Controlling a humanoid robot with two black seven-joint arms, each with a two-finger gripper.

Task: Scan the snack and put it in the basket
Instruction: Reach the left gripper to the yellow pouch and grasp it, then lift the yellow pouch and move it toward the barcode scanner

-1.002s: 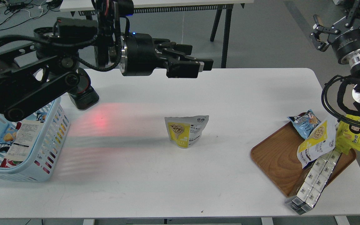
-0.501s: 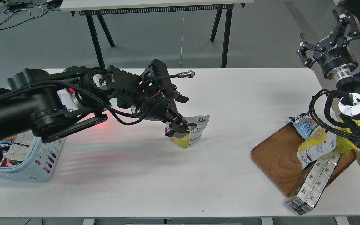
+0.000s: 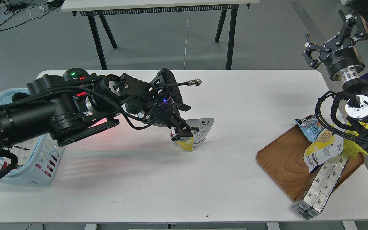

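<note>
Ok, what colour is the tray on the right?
Brown wood-grain tray, best seen in the head view.

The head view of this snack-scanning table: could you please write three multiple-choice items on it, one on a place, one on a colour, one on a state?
1. Where does the basket sit?
A. table's left end
B. table's right end
C. on the tray

2. What colour is the tray?
A. blue
B. brown
C. white

3. How is the right claw?
A. shut on a packet
B. open, empty
C. in the basket

Answers: 1 A, it stands beside the left arm. 2 B, a wood-grain brown. 3 B, its fingers are spread beyond the table's far edge, while the left claw is at the snack.
</note>
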